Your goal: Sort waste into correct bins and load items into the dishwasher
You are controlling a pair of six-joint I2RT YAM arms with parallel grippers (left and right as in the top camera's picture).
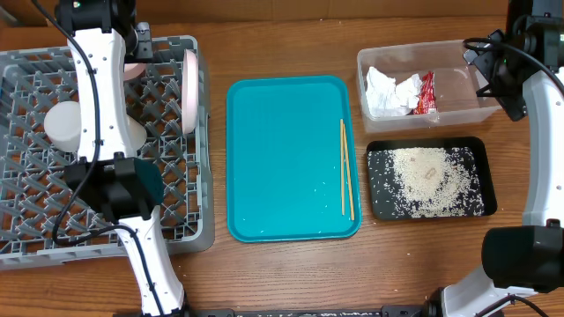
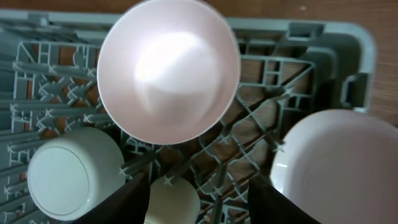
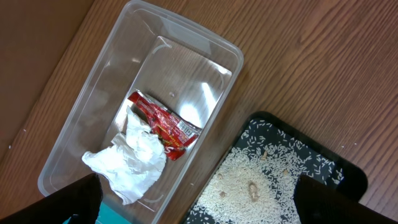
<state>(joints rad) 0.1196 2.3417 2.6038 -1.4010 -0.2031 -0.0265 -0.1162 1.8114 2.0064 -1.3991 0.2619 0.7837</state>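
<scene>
The grey dishwasher rack point(image 1: 35, 211) fills the left of the table. In it lie a pink-white bowl point(image 2: 168, 68), a plate point(image 2: 336, 162) standing on edge point(image 1: 189, 88), an upturned grey bowl point(image 2: 68, 174) and a small white cup point(image 2: 171, 202). My left gripper point(image 2: 202, 205) hovers open over the rack's far side, the cup below beside its left finger and nothing held. The chopsticks point(image 1: 346, 167) lie on the teal tray point(image 1: 282, 158). The napkin point(image 3: 134, 155) and red wrapper point(image 3: 165, 124) sit in the clear tub point(image 1: 423, 84). Rice point(image 3: 249, 180) covers the black tray point(image 1: 427, 178). My right gripper point(image 3: 199, 205) is open above the clear tub's right end.
The left arm point(image 1: 101, 106) stretches across the rack and hides part of it. The right arm point(image 1: 542, 132) stands along the table's right edge. Bare wooden table shows in front of the teal tray and the black tray.
</scene>
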